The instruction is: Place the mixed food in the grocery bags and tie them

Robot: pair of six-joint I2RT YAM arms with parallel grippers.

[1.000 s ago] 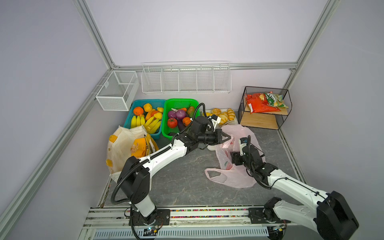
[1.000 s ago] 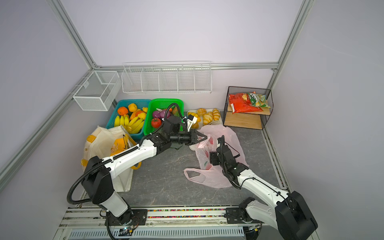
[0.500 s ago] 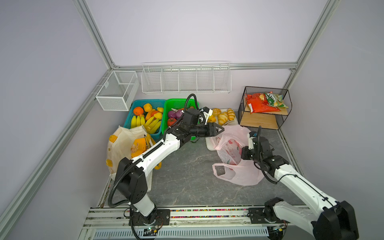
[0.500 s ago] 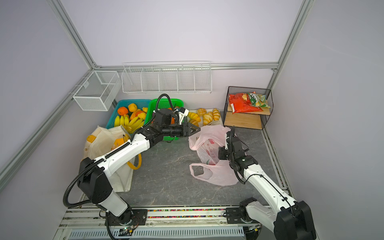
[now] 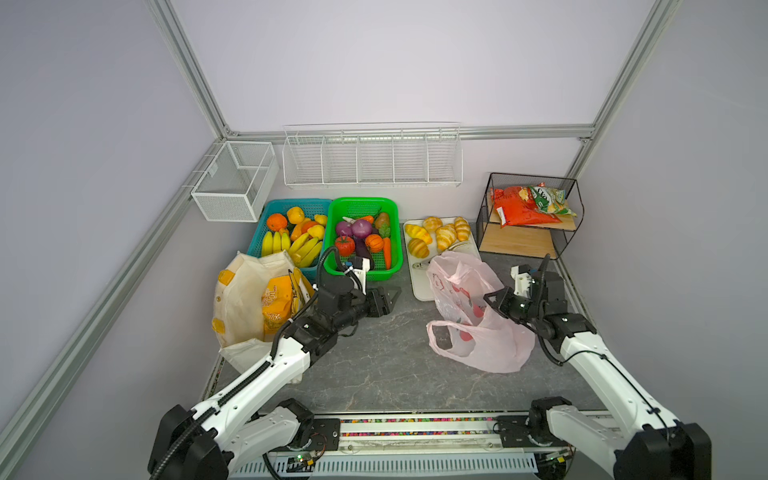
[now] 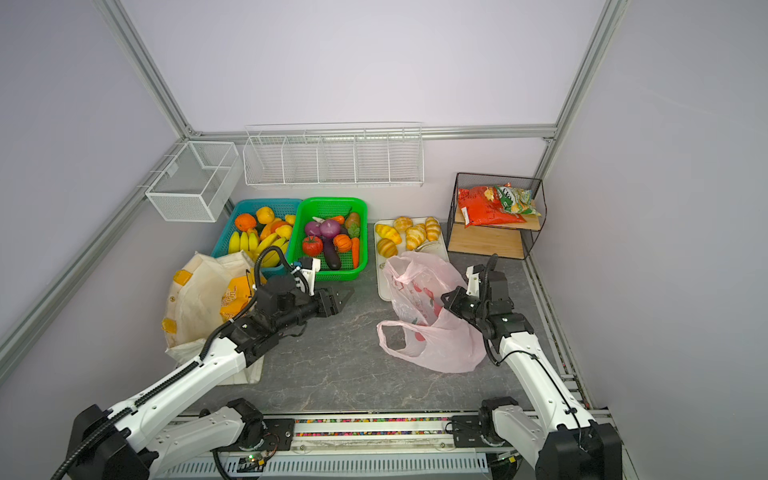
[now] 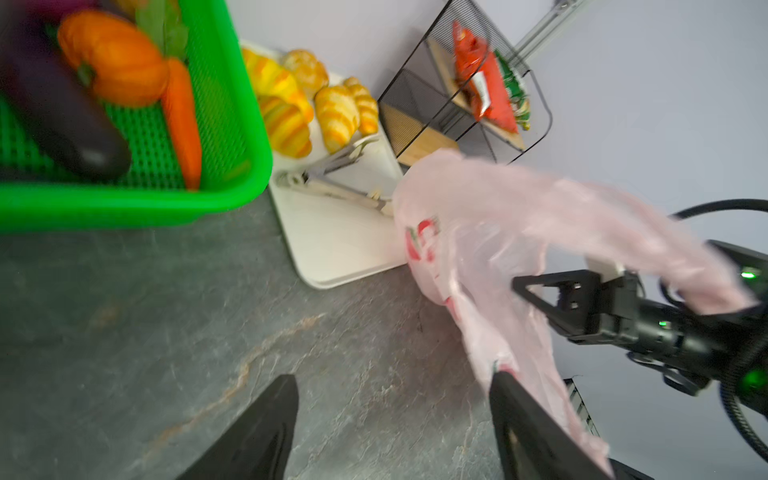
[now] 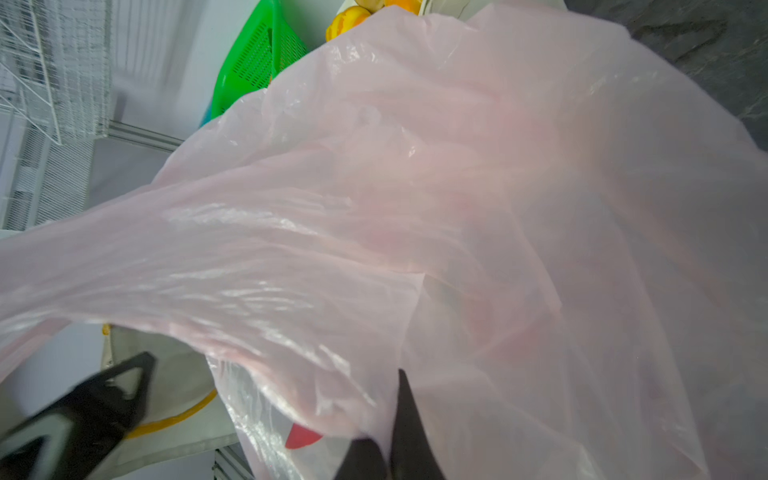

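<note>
Broadly, the grey surface [image 5: 374, 374] lies bare through its middle and near part, between the cream tote [image 5: 239, 299] slumped at the left edge and the pink bag [image 5: 494, 349] at the right. An orange snack packet [image 5: 276, 307] shows in the tote's mouth. Along the far wall stand a blue basket [image 5: 286, 202], a green basket [image 5: 361, 202] holding the tomato [image 5: 345, 245], onion [image 5: 360, 227], pumpkin [image 5: 374, 242] and eggplant [image 6: 332, 257], and a white tray [image 5: 419, 286] whose near right corner the pink bag overlaps. The left fingers [image 7: 257, 436] are spread wide and hold nothing, over bare surface just near of the green basket. The right fingers [image 8: 409, 419] are pinched together on the pink bag's film, holding that side up; one loop handle [image 5: 432, 338] stands raised toward the middle.
</note>
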